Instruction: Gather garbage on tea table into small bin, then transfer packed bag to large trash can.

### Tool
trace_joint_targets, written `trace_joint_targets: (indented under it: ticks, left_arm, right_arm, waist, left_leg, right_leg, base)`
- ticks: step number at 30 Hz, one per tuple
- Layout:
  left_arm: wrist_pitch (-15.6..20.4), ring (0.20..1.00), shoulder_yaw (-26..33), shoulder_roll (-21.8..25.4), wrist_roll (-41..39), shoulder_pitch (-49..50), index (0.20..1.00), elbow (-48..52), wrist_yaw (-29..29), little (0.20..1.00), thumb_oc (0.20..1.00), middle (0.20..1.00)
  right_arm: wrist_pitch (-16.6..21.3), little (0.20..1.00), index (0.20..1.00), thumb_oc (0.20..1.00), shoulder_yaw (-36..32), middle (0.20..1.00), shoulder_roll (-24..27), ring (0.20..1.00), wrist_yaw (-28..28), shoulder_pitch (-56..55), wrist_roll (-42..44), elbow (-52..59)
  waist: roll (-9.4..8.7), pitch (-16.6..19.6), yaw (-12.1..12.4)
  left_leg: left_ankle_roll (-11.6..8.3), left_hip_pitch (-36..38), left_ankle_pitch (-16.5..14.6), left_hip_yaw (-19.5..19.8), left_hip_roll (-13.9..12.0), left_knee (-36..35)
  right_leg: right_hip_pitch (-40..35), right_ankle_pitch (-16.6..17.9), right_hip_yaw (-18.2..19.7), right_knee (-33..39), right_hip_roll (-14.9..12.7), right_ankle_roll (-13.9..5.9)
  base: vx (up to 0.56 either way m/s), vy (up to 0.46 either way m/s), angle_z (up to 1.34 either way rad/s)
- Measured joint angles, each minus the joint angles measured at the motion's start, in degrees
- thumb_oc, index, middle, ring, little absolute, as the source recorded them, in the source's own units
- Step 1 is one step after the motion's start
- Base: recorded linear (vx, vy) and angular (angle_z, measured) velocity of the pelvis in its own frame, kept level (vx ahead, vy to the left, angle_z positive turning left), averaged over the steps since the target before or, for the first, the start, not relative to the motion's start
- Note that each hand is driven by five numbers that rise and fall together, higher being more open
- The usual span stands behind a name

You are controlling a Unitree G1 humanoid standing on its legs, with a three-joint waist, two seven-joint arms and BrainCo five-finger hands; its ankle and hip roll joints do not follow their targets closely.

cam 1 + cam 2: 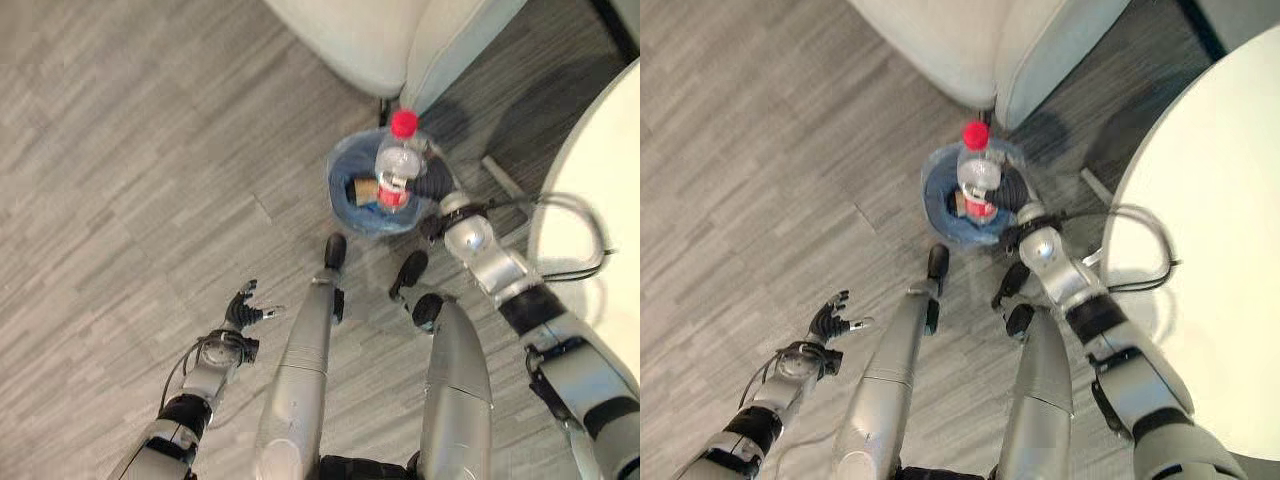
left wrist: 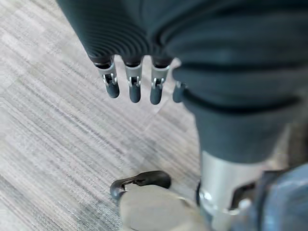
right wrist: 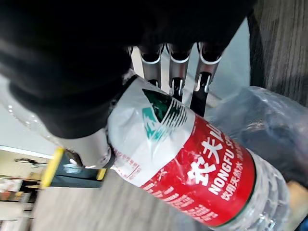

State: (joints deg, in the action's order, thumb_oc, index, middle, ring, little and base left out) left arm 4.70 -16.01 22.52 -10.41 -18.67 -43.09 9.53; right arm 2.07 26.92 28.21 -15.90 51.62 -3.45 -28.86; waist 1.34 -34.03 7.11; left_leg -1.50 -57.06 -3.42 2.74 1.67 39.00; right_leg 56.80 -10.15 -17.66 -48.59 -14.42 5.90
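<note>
A clear plastic bottle (image 1: pixel 397 165) with a red cap and a red and white label hangs upright over the small bin (image 1: pixel 350 205), which is lined with a blue bag (image 3: pixel 269 125). My right hand (image 1: pixel 432 180) is shut on the bottle, gripping it at the label from the right. In the right wrist view its fingers (image 3: pixel 179 72) lie across the bottle (image 3: pixel 192 159). A brown piece of rubbish (image 1: pixel 362 188) lies inside the bin. My left hand (image 1: pixel 243 308) hovers open over the floor at the lower left, its fingers (image 2: pixel 134 89) straight and holding nothing.
A pale armchair (image 1: pixel 400 40) stands just behind the bin. The white round table (image 1: pixel 600 190) fills the right edge, close to my right arm. Grey wood-look floor (image 1: pixel 120 150) spreads to the left.
</note>
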Motion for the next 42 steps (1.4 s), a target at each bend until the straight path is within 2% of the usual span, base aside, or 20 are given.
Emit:
trace_joint_targets:
  ticks: [1,5,10,11,12,20,21,22,26,30,31,35,40,41,42]
  left_arm:
    - [0.5,1.0,-0.8,0.6,-1.0,-0.1,1.0,1.0,0.4,1.0,1.0,1.0]
    - [1.2,1.0,-2.8,3.1,-3.0,-0.6,1.0,3.9,1.6,1.0,1.0,1.0]
    - [1.2,1.0,-4.7,3.1,-4.7,-1.5,1.0,4.8,1.8,1.0,1.0,1.0]
    - [1.2,1.0,-4.7,3.1,-4.7,-1.9,1.0,4.8,1.8,1.0,1.0,1.0]
    - [1.2,1.0,-4.7,3.1,-4.7,-2.4,1.0,4.7,1.8,1.0,1.0,1.0]
    - [1.9,1.0,-6.3,2.8,-4.7,-4.6,1.0,6.7,2.4,1.0,1.0,1.0]
    - [1.8,1.0,-6.2,2.7,-4.7,-4.6,1.0,6.8,2.4,1.0,1.0,1.0]
    - [1.9,1.0,-5.9,2.1,-4.6,-4.5,1.0,7.0,2.5,1.0,1.0,1.0]
    - [1.9,1.0,-5.8,1.9,-4.2,-3.0,1.0,6.9,2.6,1.0,1.0,1.0]
    - [1.9,1.0,-5.8,2.0,-4.1,-2.2,1.0,6.9,2.6,1.0,1.0,1.0]
    - [2.3,1.0,-6.0,2.4,-4.1,-2.2,1.0,7.0,2.7,1.0,1.0,1.0]
    - [2.6,1.0,-6.5,3.4,-4.2,-2.3,1.0,7.0,3.0,1.0,1.0,1.0]
    - [2.9,1.0,-6.5,3.8,-4.2,-2.4,1.0,7.0,3.0,1.0,1.0,1.0]
    - [3.0,1.0,-6.6,4.0,-4.2,-2.4,1.0,7.1,3.0,1.0,1.0,1.0]
    - [3.3,1.0,-6.6,4.1,-4.2,-2.4,1.0,7.0,3.0,1.0,1.0,1.0]
  right_arm:
    - [0.0,0.2,0.2,0.2,2.4,0.2,0.8,0.2,-0.9,3.1,0.0,-4.3]
    - [-0.3,0.2,0.2,0.2,4.3,0.2,0.9,0.2,-2.4,10.3,0.9,-12.7]
    - [-1.5,0.2,0.2,0.2,4.1,0.2,-1.0,0.2,-3.0,12.8,3.8,-21.7]
    - [-1.6,0.636,0.636,0.636,4.1,0.636,-1.4,0.636,-3.2,12.8,4.4,-22.0]
    - [-1.7,1.0,1.0,1.0,4.1,1.0,-1.7,1.0,-3.2,12.6,4.7,-22.0]
    - [-2.3,1.0,1.0,1.0,6.4,1.0,-1.2,1.0,-4.1,13.6,3.7,-16.1]
    - [-2.3,1.0,1.0,1.0,6.6,1.0,-1.0,1.0,-4.2,13.4,2.3,-15.2]
    - [-1.9,1.0,1.0,1.0,10.0,1.0,2.3,1.0,-4.3,11.8,-3.1,-10.5]
    - [-2.1,1.0,1.0,1.0,14.9,1.0,5.9,1.0,-3.7,7.0,-14.2,-10.4]
    - [-2.3,1.0,1.0,1.0,17.9,1.0,6.2,1.0,-2.9,5.8,-19.1,-13.8]
    - [-2.5,1.0,1.0,1.0,20.7,1.0,6.0,1.0,-2.0,6.1,-22.1,-17.1]
    - [-2.9,1.0,1.0,1.0,26.1,1.0,3.5,1.0,-1.0,8.0,-26.8,-24.7]
    - [-5.0,1.0,1.0,1.0,27.2,1.0,-0.6,1.0,-0.2,10.6,-29.3,-33.3]
    - [-5.1,0.448,0.448,0.448,27.7,0.448,-1.0,0.448,0.0,11.0,-29.3,-34.4]
    - [-5.1,0.2,0.2,0.2,28.1,0.2,-1.3,0.2,0.1,11.1,-29.4,-35.3]
  waist:
    - [-0.41,0.2,-0.3]
    - [-0.53,0.4,-0.2]
    - [-0.49,0.5,1.6]
    - [-0.48,0.5,1.5]
    - [-0.45,0.5,1.4]
    - [-0.37,0.5,1.6]
    - [-0.41,0.5,1.4]
    - [-0.44,0.6,1.3]
    - [-0.64,4.2,0.4]
    - [-0.73,5.6,-0.4]
    - [-0.75,5.8,-0.3]
    - [-0.71,5.8,-0.2]
    - [-0.6,5.8,0.7]
    - [-0.56,5.8,0.9]
    - [-0.54,5.7,1.2]
  left_leg:
    - [0.23,-1.3,-1.4,-0.2,0.7,1.7]
    - [0.27,-6.3,-1.3,-0.2,1.1,1.7]
    - [0.69,-9.9,-0.7,-0.6,1.7,3.1]
    - [0.83,-10.4,-0.6,-0.8,1.8,3.5]
    - [1.1,-10.8,-0.4,-0.9,1.8,3.9]
    - [0.79,-9.6,-0.3,-1.0,2.1,3.5]
    - [0.84,-9.2,-0.3,-0.9,2.1,3.2]
    - [1.41,-7.8,0.4,-0.8,2.2,0.9]
    - [1.38,-7.6,1.2,-0.7,2.2,-1.6]
    - [1.37,-7.9,1.2,-0.6,2.1,-1.8]
    - [1.32,-7.9,1.3,-0.6,2.1,-2.2]
    - [1.1,-9.3,1.8,-0.4,2.2,-2.1]
    - [0.84,-12.5,2.3,-0.2,2.8,-1.3]
    - [0.75,-12.9,2.4,0.0,3.0,-1.2]
    - [0.3,-13.2,2.2,0.1,3.2,-1.2]
  right_leg:
    - [1.7,-2.4,0.6,-2.5,-1.2,0.23]
    - [6.9,-2.3,0.7,-3.8,-2.1,0.05]
    - [11.1,-2.9,2.0,-6.2,-2.5,0.63]
    - [11.6,-3.0,2.1,-6.6,-2.7,0.85]
    - [11.9,-2.9,2.1,-7.0,-2.9,1.14]
    - [10.7,-2.9,2.1,-6.8,-3.2,0.64]
    - [10.2,-3.0,2.1,-6.5,-3.1,0.64]
    - [9.1,-2.3,1.8,-4.7,-2.9,0.49]
    - [8.9,-1.4,1.7,-1.9,-2.3,-0.89]
    - [9.0,-0.9,1.8,-1.2,-2.0,-1.33]
    - [9.1,-0.4,1.7,-0.9,-1.9,-2.0]
    - [10.3,-0.2,1.6,-1.2,-2.0,-1.35]
    - [13.6,-0.7,1.4,-3.3,-2.9,-0.89]
    - [13.9,-0.9,1.4,-3.7,-3.1,-0.89]
    - [14.4,-1.1,1.4,-4.0,-3.4,-0.83]
  base:
    - [-0.01,0.014,0.29]
    - [0.02,0.01,0.2]
    - [0.03,0.012,0.05]
    - [0.0,0.0,0.0]
    - [0.02,0.019,0.06]
    - [0.0,0.001,0.01]
    - [0.0,0.0,0.0]
    - [0.0,0.0,0.0]
    - [-0.01,-0.018,-0.03]
    - [-0.02,-0.028,-0.03]
    - [-0.01,-0.038,0.01]
    - [0.0,-0.028,0.03]
    - [0.0,-0.027,0.09]
    - [0.0,-0.026,0.16]
    - [-0.01,-0.034,0.16]
